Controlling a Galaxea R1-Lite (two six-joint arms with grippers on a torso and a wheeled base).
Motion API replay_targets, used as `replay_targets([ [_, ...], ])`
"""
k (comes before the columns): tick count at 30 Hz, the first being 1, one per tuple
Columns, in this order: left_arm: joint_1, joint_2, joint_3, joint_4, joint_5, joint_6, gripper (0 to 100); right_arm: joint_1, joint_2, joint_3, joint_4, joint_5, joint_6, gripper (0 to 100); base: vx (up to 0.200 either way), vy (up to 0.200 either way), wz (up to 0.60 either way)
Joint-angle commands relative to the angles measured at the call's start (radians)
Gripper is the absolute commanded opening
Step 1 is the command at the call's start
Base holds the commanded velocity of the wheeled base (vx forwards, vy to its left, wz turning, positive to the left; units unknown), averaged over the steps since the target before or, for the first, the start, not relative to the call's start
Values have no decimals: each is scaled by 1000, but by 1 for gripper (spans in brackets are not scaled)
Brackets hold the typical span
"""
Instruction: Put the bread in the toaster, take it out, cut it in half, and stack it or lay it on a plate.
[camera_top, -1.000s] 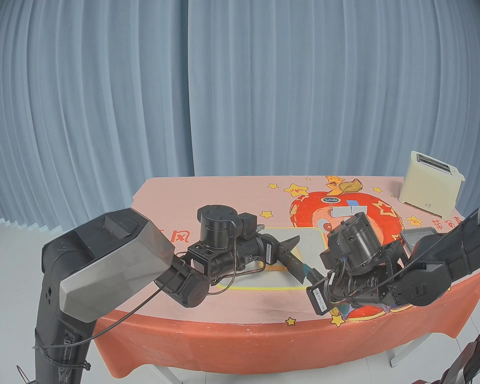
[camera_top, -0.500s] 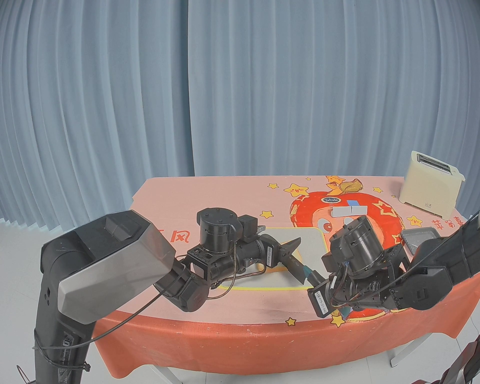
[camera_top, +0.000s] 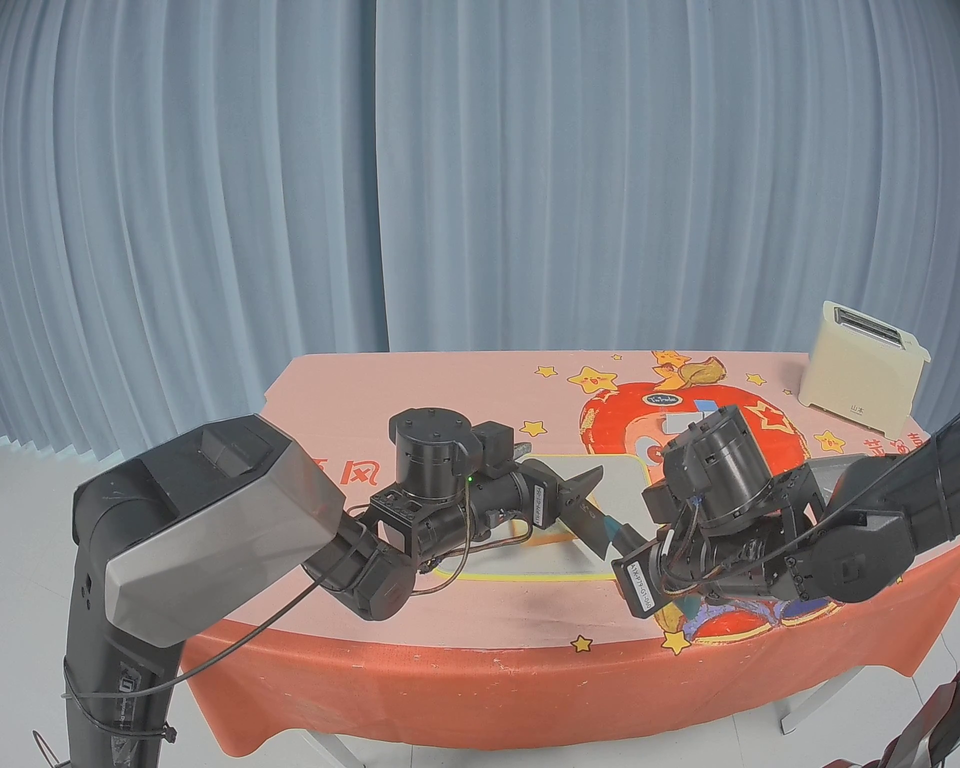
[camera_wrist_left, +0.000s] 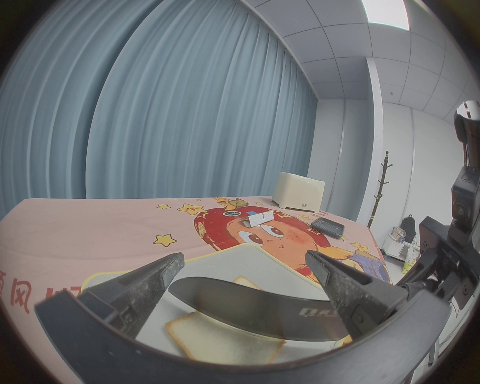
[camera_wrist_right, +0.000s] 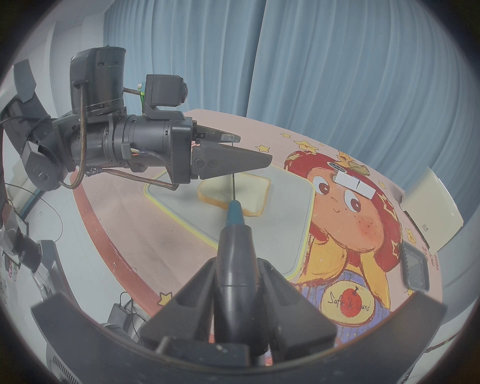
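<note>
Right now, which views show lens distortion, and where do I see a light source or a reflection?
Head view: the curtain folds bow outward toward the sides. Left wrist view: dark rounded corners, a ceiling light panel at the edge, a soft sheen on the knife above the bread. Right wrist view: dark corners too, and the table edge bends into a curve.

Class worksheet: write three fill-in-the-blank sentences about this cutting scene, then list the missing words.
1. The right gripper is shut on a ____.
2. Its blade is over the ____ on the board.
3. The fingers of the left gripper are ____.
Missing words: knife; bread; open.
</note>
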Motion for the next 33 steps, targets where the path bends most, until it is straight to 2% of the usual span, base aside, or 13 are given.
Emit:
replay_targets([
  [1,0,-1,0,2,0,-1,100,2,2,26,-13,1,0,0,0,0,0],
  [16,3,-10,0,-1,0,1,100,13,14,75,-25,4,3,0,0,0,0],
  [21,51,-7,-52,7,-5,-4,100,15,13,72,-25,2,3,0,0,0,0],
  [24,65,9,-90,46,-5,-45,100,16,13,73,-24,2,1,0,0,0,0],
  [26,65,16,-92,72,-5,-60,100,16,13,73,-25,2,1,0,0,0,0],
  [33,49,18,-73,68,-5,-60,100,16,14,68,-25,2,1,0,0,0,0],
])
